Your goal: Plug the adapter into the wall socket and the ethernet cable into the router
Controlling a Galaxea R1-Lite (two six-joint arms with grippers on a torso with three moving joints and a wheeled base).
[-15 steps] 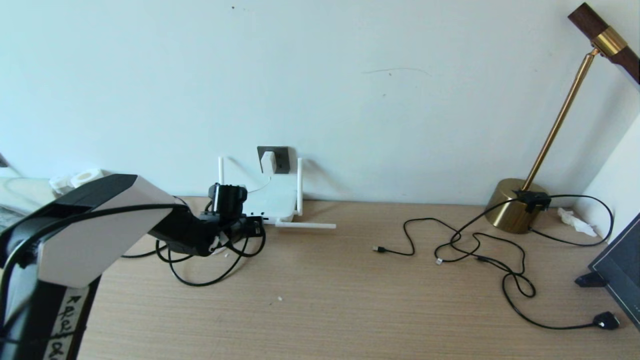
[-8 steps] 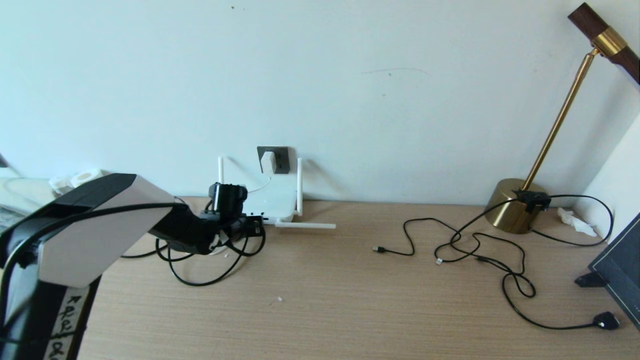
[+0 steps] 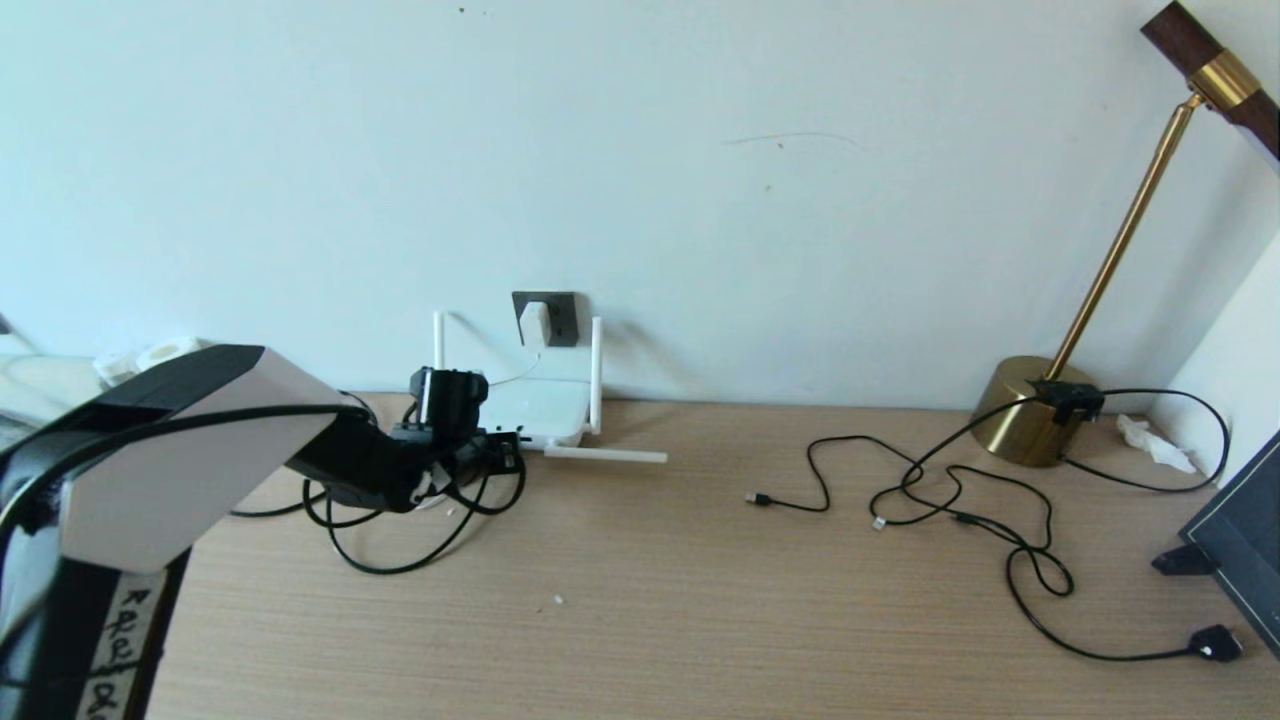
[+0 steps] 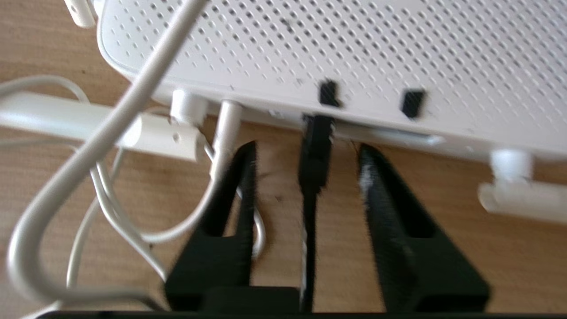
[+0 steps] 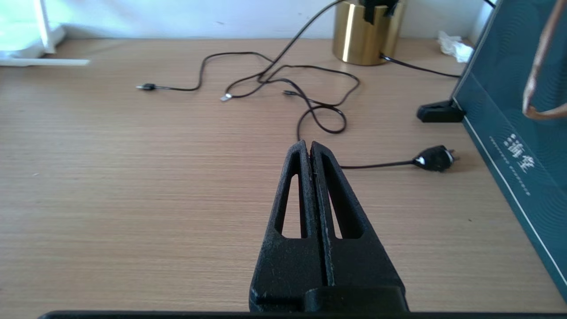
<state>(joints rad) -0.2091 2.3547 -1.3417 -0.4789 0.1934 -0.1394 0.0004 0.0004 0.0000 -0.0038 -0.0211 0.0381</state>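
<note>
While the right hand (image 5: 310, 148) rests clenched and idle above bare bench (image 3: 700, 600) at the near right, all the work sits at ten o'clock. Nearer in, loops of the ethernet cable (image 3: 400, 560) lie on the bench beside the left arm. Just beyond them the left hand (image 4: 305, 150) hangs at the router's (image 4: 354, 48) front edge, its fingers (image 4: 381, 177) spread wide to either side of the black plug (image 4: 315, 146), touching neither face of it. That plug sits with its nose at a dark port slot. Compared with a second ago, the arm has drawn back slightly from the router, so the hand seems to have let go after seating the plug; whether it is fully clicked home cannot be told. Farther off, at twelve o'clock from the router, the adapter (image 3: 534, 322) sits in the wall socket (image 3: 560, 318), so both connections look made.
</note>
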